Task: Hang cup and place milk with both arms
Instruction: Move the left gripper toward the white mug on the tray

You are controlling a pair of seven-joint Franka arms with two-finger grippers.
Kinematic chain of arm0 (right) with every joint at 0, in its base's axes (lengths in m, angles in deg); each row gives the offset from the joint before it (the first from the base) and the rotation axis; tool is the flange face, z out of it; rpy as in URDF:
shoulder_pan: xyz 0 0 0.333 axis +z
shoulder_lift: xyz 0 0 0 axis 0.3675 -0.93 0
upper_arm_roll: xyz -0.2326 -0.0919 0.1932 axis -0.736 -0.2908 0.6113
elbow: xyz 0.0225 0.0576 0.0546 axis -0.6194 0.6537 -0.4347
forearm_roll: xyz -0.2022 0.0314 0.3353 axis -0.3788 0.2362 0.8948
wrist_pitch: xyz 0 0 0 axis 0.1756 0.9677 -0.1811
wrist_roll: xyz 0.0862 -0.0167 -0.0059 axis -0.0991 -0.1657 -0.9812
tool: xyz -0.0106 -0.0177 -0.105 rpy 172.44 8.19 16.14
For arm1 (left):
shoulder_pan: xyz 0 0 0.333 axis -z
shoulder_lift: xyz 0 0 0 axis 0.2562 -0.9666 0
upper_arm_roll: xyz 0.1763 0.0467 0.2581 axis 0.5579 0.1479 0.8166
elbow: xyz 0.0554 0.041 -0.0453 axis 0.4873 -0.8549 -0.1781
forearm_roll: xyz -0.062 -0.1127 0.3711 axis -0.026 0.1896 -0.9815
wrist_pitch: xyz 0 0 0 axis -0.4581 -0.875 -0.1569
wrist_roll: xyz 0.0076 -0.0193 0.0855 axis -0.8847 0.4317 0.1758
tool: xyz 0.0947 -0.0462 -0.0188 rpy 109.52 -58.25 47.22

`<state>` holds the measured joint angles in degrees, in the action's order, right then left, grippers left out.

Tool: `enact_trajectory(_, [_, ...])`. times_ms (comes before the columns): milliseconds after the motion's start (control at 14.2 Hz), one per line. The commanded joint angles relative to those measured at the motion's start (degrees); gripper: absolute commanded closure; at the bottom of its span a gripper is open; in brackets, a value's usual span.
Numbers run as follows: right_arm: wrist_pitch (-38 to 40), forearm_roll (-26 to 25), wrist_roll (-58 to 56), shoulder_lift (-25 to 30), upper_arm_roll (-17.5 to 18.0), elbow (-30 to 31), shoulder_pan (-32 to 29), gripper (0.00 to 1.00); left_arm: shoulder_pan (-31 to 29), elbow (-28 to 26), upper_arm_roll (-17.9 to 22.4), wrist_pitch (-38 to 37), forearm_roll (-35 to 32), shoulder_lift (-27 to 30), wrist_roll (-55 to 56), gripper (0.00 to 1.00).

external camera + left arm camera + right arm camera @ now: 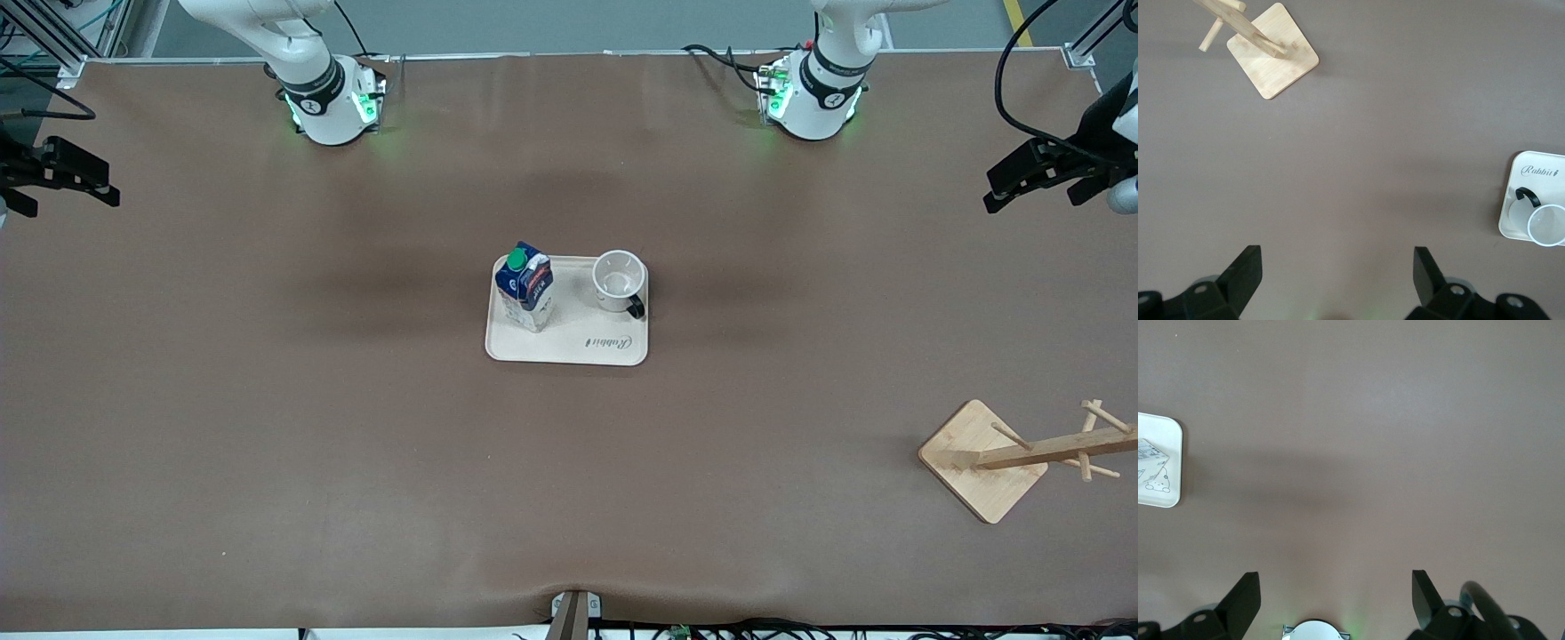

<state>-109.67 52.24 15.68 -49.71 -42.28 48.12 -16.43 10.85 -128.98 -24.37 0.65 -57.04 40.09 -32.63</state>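
**Arms wait at table ends, milk and cup on tray**

Table (pixel 267 427) covered in brown carries a cream tray (pixel 569 351) at its middle. Both arms are drawn back high, the left gripper (pixel 1337 280) over bare table at its own end, the right gripper (pixel 1335 600) likewise at its end, jaws of each spread wide and empty. A wooden rack (pixel 1022 453) stands nearer the camera, toward the left arm's end. On the tray, the milk (pixel 526 289) stands upright beside the cup (pixel 619 281), apart from it.

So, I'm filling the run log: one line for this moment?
cup, milk: on tray | rack: bare | left gripper, right gripper: open, waiting
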Motion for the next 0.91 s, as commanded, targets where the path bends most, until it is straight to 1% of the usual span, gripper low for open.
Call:
enact_trajectory(0, [0.8,1.1,-0.4,-0.4,0.3,-0.9,-0.7,0.0,-0.1,0.7,-0.1,-1.2,-0.7,0.2,-0.8,0.0])
enact_trajectory(141, [0.8,1.1,-0.4,-0.4,0.3,-0.9,-0.7,0.0,0.0,1.4,0.0,-1.2,-0.9,-0.3,-0.4,0.0])
enact_trajectory(281, [0.8,1.1,-0.4,-0.4,0.3,-0.9,-0.7,0.0,0.0,3.0,0.0,-1.2,-1.2,-1.9,-0.4,0.0])
enact_trajectory(422, [0.7,1.2,-0.4,-0.4,0.3,-0.9,-0.8,0.0,0.0,2.2,-0.1,-1.7,-1.5,-1.9,-0.5,0.0])
enact_trajectory(563, [0.7,2.9,-0.5,-0.8,0.2,-1.0,-0.9,0.0,0.4,1.0,-0.6,-2.9,-0.8,-2.0,0.8,0.0])
enact_trajectory(704, [0.6,3.0,-0.5,-1.0,0.2,-1.1,-0.9,0.0,0.4,-0.7,-1.6,-3.0,1.9,-2.6,6.0,0.0])
enact_trajectory(774, [0.5,3.0,-0.5,-1.3,0.2,-1.2,-0.9,0.0,0.5,-1.5,-2.4,-2.8,2.6,-2.7,7.9,0.0])
enact_trajectory(844, [0.6,3.0,-0.6,-1.4,0.2,-1.2,-0.9,0.0,0.4,-2.4,-4.1,-2.6,2.6,-2.9,8.5,0.0])
